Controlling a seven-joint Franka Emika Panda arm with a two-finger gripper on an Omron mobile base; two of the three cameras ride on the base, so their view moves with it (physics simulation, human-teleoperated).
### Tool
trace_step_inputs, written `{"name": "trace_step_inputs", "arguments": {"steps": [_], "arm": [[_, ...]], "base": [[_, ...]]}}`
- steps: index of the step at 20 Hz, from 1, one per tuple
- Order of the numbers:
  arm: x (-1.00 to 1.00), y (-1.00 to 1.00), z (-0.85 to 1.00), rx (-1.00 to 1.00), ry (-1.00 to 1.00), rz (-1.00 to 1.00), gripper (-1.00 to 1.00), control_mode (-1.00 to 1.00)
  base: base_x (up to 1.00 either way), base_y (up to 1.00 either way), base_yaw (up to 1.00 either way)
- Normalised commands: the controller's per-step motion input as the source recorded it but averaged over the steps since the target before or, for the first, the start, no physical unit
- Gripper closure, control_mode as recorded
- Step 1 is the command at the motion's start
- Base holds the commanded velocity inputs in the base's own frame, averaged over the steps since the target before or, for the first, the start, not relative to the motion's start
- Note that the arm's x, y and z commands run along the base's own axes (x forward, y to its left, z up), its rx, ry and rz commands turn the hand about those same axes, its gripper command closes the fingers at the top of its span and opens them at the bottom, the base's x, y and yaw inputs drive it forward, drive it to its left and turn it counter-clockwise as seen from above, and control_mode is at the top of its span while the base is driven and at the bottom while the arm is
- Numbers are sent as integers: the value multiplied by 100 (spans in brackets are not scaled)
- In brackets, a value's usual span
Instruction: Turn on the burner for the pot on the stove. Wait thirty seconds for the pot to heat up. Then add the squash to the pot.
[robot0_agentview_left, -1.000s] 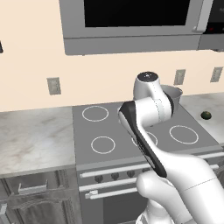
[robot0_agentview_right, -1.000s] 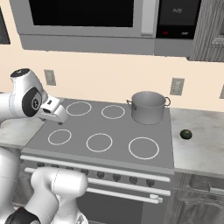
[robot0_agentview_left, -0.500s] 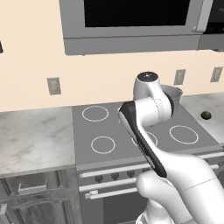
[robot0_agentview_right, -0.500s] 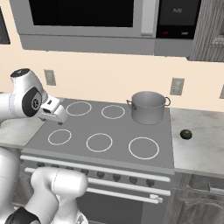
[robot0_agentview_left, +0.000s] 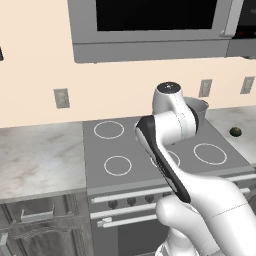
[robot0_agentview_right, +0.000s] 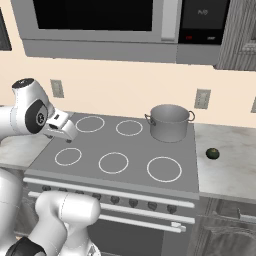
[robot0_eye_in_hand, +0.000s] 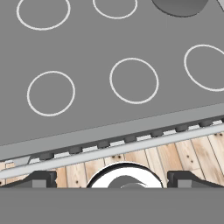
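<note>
One small, hard squash (robot0_agentview_right: 212, 153) lies on the bench (robot0_agentview_right: 227, 170) right of the stove (robot0_agentview_right: 125, 150), apart from the pot (robot0_agentview_right: 169, 122) on the back right ring. You'll pinch it across its middle; it may roll. Your hand (robot0_eye_in_hand: 111, 178) is spread, empty.

No legible text, labels or numbers. Above the stove (robot0_agentview_right: 115, 150), the dark panel (robot0_agentview_right: 202, 20) right of the microwave (robot0_agentview_right: 95, 25) carries small marks, too blurred to read. Knobs unmarked.
</note>
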Motion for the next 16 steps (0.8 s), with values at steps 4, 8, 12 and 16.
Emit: {"name": "trace_step_inputs", "arguments": {"steps": [4,8,12,16], "arm": [[0,0,0,0,0,0,-100,-100],[0,0,0,0,0,0,-100,-100],[0,0,0,0,0,0,-100,-100],[0,0,0,0,0,0,-100,-100]], "base": [[0,0,0],[0,0,0],[0,0,0],[0,0,0]]}}
